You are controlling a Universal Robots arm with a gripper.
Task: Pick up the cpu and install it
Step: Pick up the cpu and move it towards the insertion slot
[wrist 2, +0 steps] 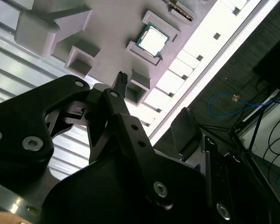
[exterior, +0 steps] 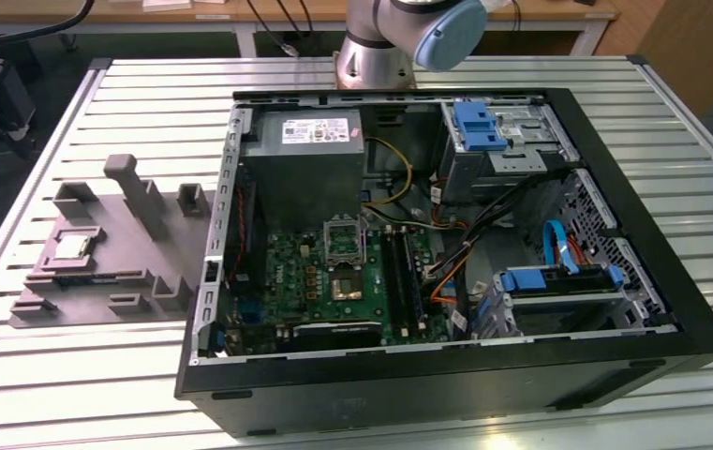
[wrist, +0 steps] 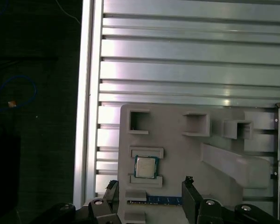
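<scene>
The cpu [exterior: 72, 246] is a small silvery square chip with a blue-green rim. It lies flat in a holder on the grey plastic fixture [exterior: 143, 258], on the exterior view's left of the black computer case [exterior: 693, 323]. Both wrist views show the cpu [wrist: 145, 167] [wrist 2: 153, 39] from above. My gripper [wrist: 149, 185] hovers above the fixture, open, with its two black fingertips [wrist: 188, 183] apart and nothing between them. Inside the case, the silver socket frame [exterior: 344, 240] stands on the green motherboard [exterior: 331, 281].
The fixture carries several raised grey blocks and a tall post [exterior: 138, 192]. The slatted metal table [exterior: 81, 375] ends close beside the fixture, with dark floor and a blue cable [wrist: 18, 93] beyond. Drive bays and cables fill the case's right half. The arm's base [exterior: 381, 42] stands behind the case.
</scene>
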